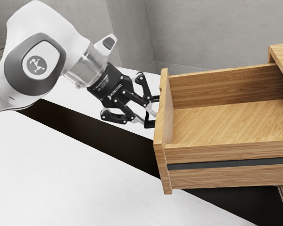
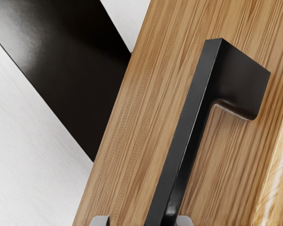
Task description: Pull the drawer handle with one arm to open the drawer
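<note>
At drawer front: black two-finger gripper (image 1: 150, 112) astride black rectangular bar handle (image 2: 198, 127), fingers apart; strip of wood showing between one pad (image 2: 101, 220) and the bar.
Drawer position: light oak wooden drawer (image 1: 226, 153) drawn far out of oak cabinet (image 1: 280, 52), over white table (image 1: 61, 179).
Handling estimate: rigid box, probably fairly heavy on its runners; handle stiff, smooth, likely slippery.
Grip site: mid-bar, pull square to front panel.
Obscured: handle largely behind fingers in exterior view; contact on far pad uncertain; cabinet cut off at frame edge.
</note>
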Controlling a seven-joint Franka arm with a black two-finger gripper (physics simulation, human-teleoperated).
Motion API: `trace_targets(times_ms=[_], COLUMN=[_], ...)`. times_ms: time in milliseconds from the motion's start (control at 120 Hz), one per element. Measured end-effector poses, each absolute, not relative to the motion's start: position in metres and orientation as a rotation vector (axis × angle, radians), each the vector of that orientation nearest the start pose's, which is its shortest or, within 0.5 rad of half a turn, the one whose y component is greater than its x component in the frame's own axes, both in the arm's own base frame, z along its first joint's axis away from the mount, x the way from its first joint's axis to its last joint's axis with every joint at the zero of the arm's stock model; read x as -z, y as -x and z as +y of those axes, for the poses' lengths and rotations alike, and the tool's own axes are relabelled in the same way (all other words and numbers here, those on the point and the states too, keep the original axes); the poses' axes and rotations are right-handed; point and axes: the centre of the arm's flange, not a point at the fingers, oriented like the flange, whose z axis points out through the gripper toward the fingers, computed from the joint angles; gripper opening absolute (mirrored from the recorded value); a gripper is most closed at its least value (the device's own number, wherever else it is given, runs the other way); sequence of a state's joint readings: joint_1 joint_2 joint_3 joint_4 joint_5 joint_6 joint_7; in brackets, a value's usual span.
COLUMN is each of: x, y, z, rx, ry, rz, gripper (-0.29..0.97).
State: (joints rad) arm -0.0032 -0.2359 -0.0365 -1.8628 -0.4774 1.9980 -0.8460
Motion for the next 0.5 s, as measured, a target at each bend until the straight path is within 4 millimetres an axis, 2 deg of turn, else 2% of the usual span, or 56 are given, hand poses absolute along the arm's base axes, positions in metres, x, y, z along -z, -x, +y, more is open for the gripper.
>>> trace_targets(times_ms=[142,208,242,308,342,408,500], x=[-0.663,-0.678,-0.706,-0.802,-0.830,-0.831,-0.821], y=[-0.512,-0.507,-0.503,-0.498,-0.503,-0.522,-0.521], z=[-0.040,-0.034,-0.033,-0.043,-0.049,-0.044,-0.029], rx=[-0.184,-0.205,-0.250,-0.469,-0.570,-0.617,-0.541], ry=[-2.286,-2.275,-2.269,-2.341,-2.419,-2.570,-2.718], rz=[1.157,1.150,1.120,0.983,0.915,0.865,0.818], gripper=[0.25,0.31,0.34,0.42,0.46,0.52,0.58])
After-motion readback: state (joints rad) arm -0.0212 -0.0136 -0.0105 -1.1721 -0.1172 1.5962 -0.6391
